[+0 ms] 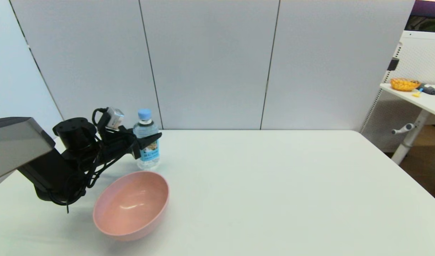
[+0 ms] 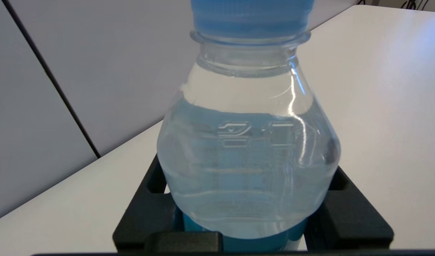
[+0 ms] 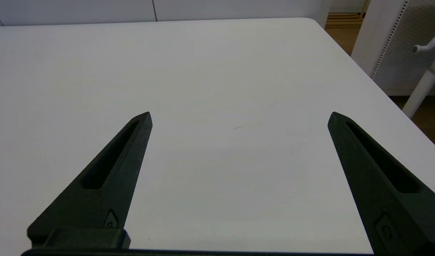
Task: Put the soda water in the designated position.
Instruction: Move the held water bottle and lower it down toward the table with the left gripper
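The soda water (image 1: 146, 140), a small clear bottle with a light blue cap and a blue label, is held upright just above the white table (image 1: 274, 185) at the back left. My left gripper (image 1: 150, 140) reaches in from the left and is shut on the bottle at label height. In the left wrist view the soda water (image 2: 247, 149) fills the picture, with a black finger (image 2: 146, 206) pressed against each side. My right gripper (image 3: 239, 113) hovers open over bare tabletop, holding nothing. No mark shows the designated position.
A pink bowl (image 1: 132, 204) sits just in front of the bottle, near the left arm. Grey wall panels (image 1: 210, 64) stand behind the table. The table's right edge (image 1: 398, 170) drops off toward a second desk (image 1: 420, 99).
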